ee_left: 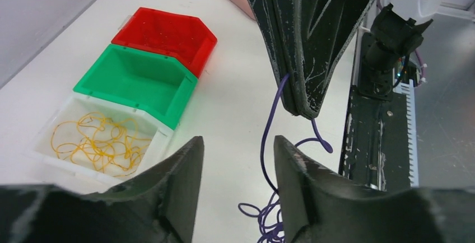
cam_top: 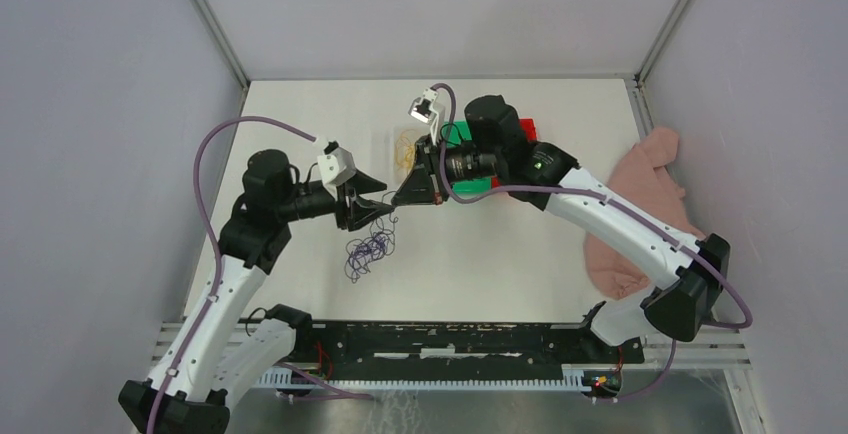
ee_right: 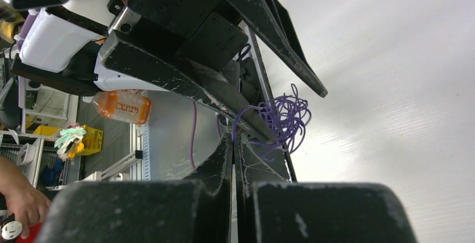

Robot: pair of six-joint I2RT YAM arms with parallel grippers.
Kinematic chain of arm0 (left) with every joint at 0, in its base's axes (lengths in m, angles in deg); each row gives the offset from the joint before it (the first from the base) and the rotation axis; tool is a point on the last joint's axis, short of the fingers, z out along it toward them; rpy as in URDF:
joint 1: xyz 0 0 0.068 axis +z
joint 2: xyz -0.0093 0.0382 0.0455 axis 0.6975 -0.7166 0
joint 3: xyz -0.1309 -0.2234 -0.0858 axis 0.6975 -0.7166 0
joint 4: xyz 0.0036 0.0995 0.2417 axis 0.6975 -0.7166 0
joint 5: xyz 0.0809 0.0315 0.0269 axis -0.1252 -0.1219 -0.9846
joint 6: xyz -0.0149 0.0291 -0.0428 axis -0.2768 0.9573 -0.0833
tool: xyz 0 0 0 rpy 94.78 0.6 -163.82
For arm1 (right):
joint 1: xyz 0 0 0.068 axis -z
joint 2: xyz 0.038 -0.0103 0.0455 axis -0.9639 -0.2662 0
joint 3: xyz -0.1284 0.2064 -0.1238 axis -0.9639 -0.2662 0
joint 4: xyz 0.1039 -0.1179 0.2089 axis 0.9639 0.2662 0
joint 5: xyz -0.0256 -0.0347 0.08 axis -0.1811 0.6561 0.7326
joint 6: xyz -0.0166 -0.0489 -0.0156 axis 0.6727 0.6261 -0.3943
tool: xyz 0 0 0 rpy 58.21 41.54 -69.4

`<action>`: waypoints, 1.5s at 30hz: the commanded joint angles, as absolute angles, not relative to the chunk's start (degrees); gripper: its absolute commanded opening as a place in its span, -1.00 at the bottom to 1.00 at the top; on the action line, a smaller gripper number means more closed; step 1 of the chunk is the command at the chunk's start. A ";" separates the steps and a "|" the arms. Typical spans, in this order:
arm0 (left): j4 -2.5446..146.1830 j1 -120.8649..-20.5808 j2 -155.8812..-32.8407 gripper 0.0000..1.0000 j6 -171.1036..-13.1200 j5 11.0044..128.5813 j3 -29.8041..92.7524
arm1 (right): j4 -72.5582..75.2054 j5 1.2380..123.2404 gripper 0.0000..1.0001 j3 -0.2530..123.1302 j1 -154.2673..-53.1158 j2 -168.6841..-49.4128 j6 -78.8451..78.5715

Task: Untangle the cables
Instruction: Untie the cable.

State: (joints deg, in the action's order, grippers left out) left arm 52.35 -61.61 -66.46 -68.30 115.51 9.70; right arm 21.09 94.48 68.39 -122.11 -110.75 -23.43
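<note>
Grey walls [cam_top: 100, 104] box in a white table [cam_top: 500, 254] — evenly lit.

We had bright, even light from overhead, and shadows on the white table [cam_top: 520, 254] were soft. In the right wrist view that table shone with streaky glare, the purple cable [ee_right: 285, 117] looked sharp, and the right gripper [ee_right: 234, 142] near the lens was blurred.

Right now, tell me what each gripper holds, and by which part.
The right gripper is shut on the purple cable, pinching a single strand while the rest of the tangle hangs below. The left gripper is open and holds nothing.
</note>
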 commanded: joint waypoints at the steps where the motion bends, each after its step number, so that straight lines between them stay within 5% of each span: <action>1: 57.21 -61.72 -63.65 0.06 -69.25 112.07 7.63 | 18.77 94.98 -0.99 72.16 -123.25 -111.46 -23.66; 6: 64.14 -61.78 -63.57 -0.08 -74.12 110.28 5.22 | 16.06 94.46 -0.99 72.90 -126.31 -113.20 -25.84; 10: 66.66 -61.81 -63.95 -0.62 -74.85 105.96 5.28 | 14.42 93.75 -0.99 72.69 -127.72 -113.86 -27.26; 13: 67.17 -61.81 -64.00 -0.81 -74.23 104.29 6.32 | 12.31 93.73 -0.97 71.29 -127.83 -113.55 -29.06; 18: 65.54 -61.80 -64.48 -0.92 -71.77 106.50 9.18 | 12.24 93.26 -0.46 69.91 -127.49 -112.67 -29.56; 21: 64.60 -61.79 -64.08 -0.94 -70.27 107.80 10.21 | 12.93 92.62 -0.08 69.04 -126.00 -110.40 -29.23; 28: 60.50 -61.81 -62.76 -0.94 -67.92 115.44 12.36 | 9.70 86.83 0.35 61.64 -115.64 -98.69 -29.77; 37: 60.41 -61.80 -62.57 -0.94 -64.92 115.73 13.89 | 7.72 86.01 0.51 60.95 -114.51 -102.69 -30.40; 45: 62.02 -61.83 -62.58 -0.94 -65.94 114.30 14.01 | 8.43 74.88 0.76 61.75 -124.61 -106.28 -20.99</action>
